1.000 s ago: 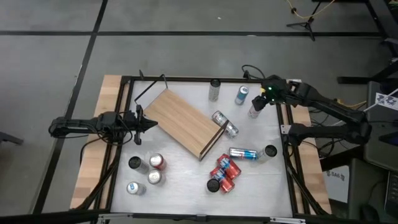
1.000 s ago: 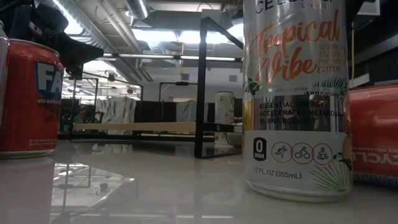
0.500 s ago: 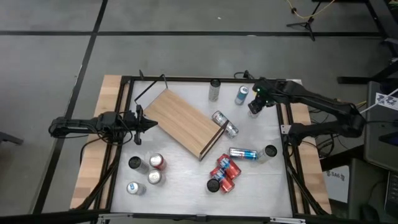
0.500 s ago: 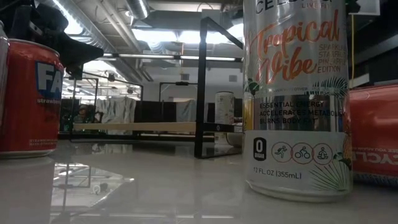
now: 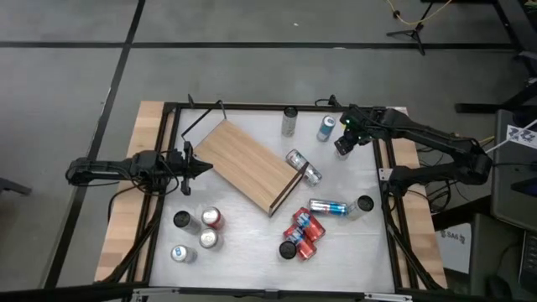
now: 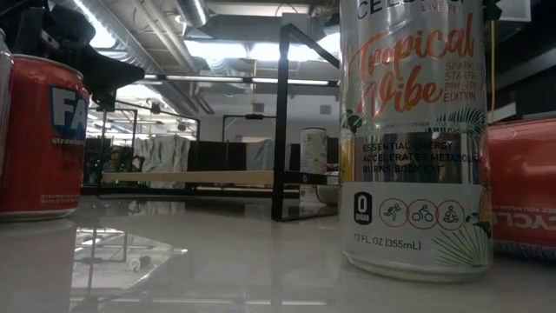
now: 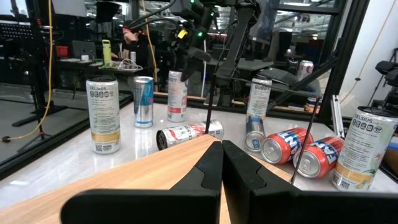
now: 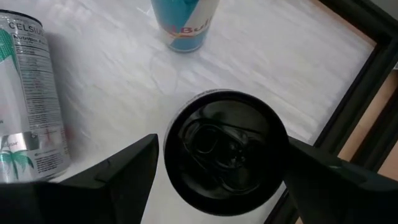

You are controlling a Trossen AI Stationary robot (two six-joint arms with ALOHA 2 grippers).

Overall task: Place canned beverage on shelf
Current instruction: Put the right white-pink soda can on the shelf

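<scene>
A black-topped can stands upright near the table's far right corner. My right gripper hangs over it, pointing steeply down and open, with one finger on each side of the can's top. In the high view the gripper hides this can. The shelf, a light-wood board on a black wire frame, lies slantwise on the table's left half. My left gripper waits shut and level at the shelf's left corner.
A blue can and a silver can stand at the far edge. Two cans lie on their sides at mid-table. Red cans cluster near the front, and several more cans stand at front left. The black table frame runs close by the gripper.
My right gripper has moved down and toward the table's left and near side, tipping more steeply downward. It now stands over the black-topped can, which showed beside it before, and has kept still for the last half second. Its fingers have kept the same gap.
</scene>
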